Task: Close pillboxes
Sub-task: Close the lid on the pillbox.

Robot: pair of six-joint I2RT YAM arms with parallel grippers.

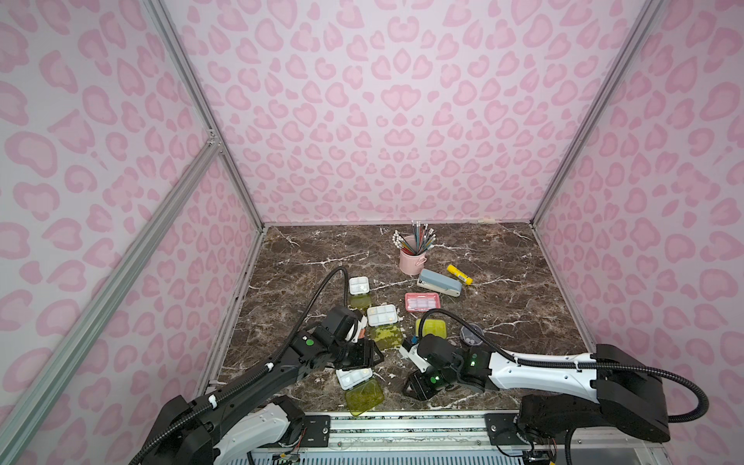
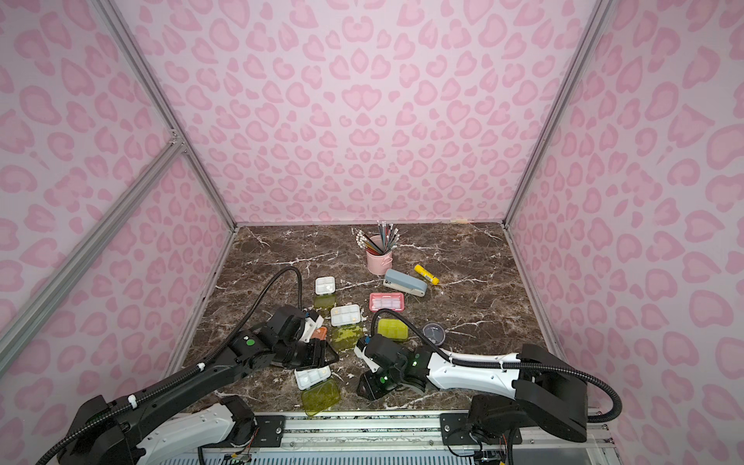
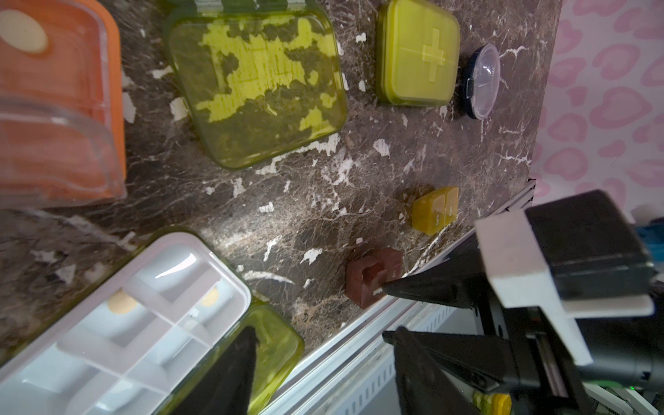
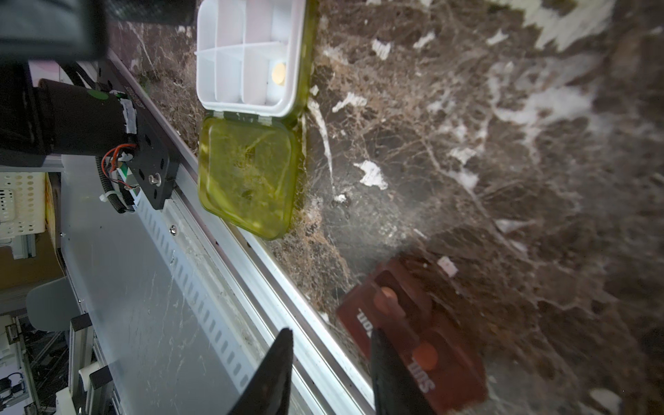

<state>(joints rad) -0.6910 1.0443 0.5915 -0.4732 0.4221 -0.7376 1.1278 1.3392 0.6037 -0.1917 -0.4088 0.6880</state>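
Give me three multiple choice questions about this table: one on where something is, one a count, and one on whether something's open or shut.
1. The glue stick lies: A) beside the stapler; B) far from it, by a wall; C) stacked on top of it.
2. How many white trays lie open? A) one; B) three; C) five.
3. The yellow-green box with a cross is: A) open; B) closed; C) upside down.
Answers: A, it lies just past the stapler; B, three show bare compartments; B, its lid sits flat on top.
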